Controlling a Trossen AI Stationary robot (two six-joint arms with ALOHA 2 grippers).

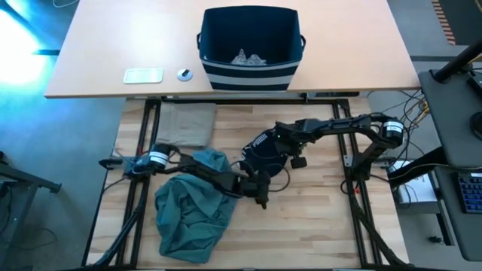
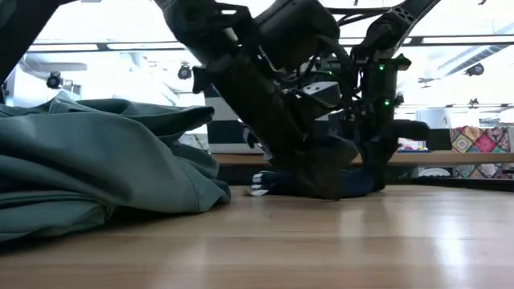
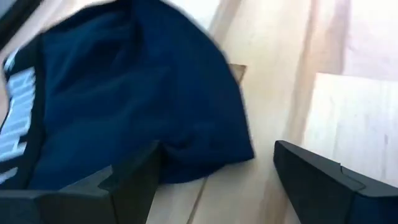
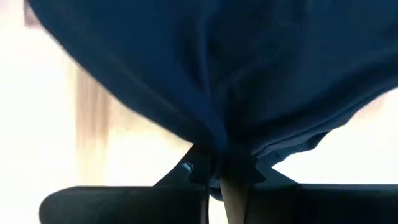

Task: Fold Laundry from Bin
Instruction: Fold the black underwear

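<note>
Pale wooden planks form the work surface, with a light tan tabletop lying beyond it. On the planks, a soft navy garment with white lettering sits bunched in a heap between the two grippers. The right gripper is clamped tight on a fold of this navy cloth, and the fabric gathers into a pinched point right at its closed fingertips and fans out beyond them. The left gripper stands at the near edge of the same garment with its fingers spread wide; one finger touches the rounded hem, while the other rests apart from the cloth over bare wood, so it holds nothing. In the low view both dark arms come down onto the navy heap.

Just behind the left gripper, under its arm, lies a large crumpled teal-green garment. Farther back from that gripper, a flat beige folded cloth lies at the planks' far edge. Well beyond both grippers, on the tan tabletop, stands the boxy navy-blue fabric bin with white stripes, and small grey pieces of cloth show inside it. Off to the bin's side rest a small white flat device and a small round object.
</note>
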